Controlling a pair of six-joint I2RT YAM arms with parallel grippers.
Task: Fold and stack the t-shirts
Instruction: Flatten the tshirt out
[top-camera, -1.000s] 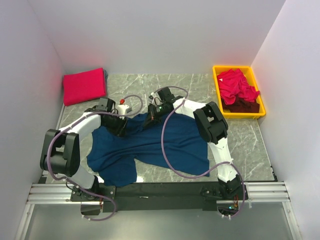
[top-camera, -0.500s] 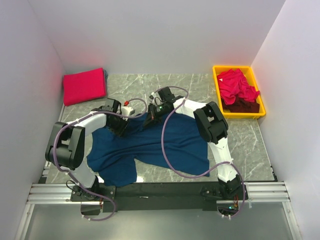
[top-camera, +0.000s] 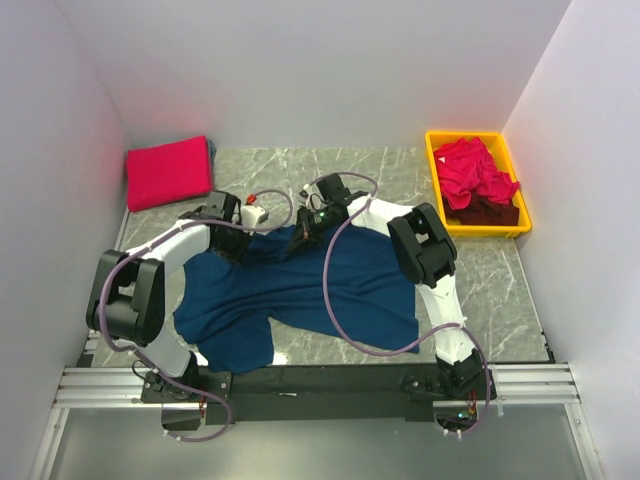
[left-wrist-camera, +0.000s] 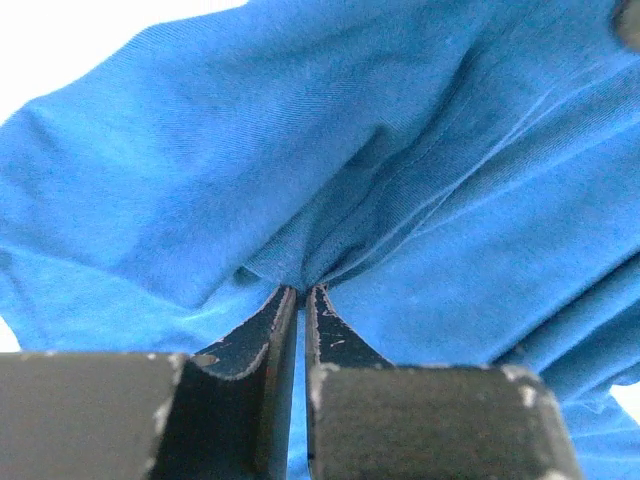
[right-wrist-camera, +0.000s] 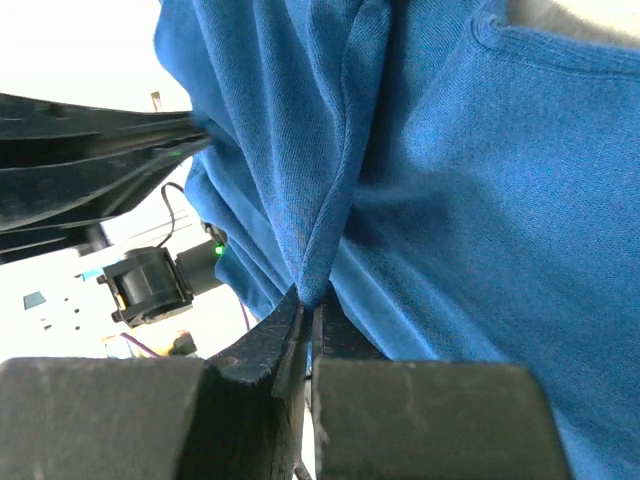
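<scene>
Clamped tight on pinches of the navy t-shirt (top-camera: 300, 290) trailing behind them over the bench (top-camera: 490, 285), left pincer (left-wrist-camera: 302, 290) and right pincer (right-wrist-camera: 308, 298) have barely shifted, likely tensioning it for folding.

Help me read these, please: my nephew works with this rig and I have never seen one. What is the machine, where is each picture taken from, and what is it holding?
These are two robot arms bolted at the near edge of a marble table, each ending in two fingers. The wide picture comes from a fixed camera above and behind them, with the left arm on the left and the right arm on the right. A navy t-shirt lies spread between them. At the far left sits a folded red-pink shirt. At the far right, a yellow bin holds crumpled red-pink shirts and a maroon one. The two close-ups come from a camera on each wrist. The left fingers and the right fingers are each shut on a pinch of the navy cloth near its far edge.
</scene>
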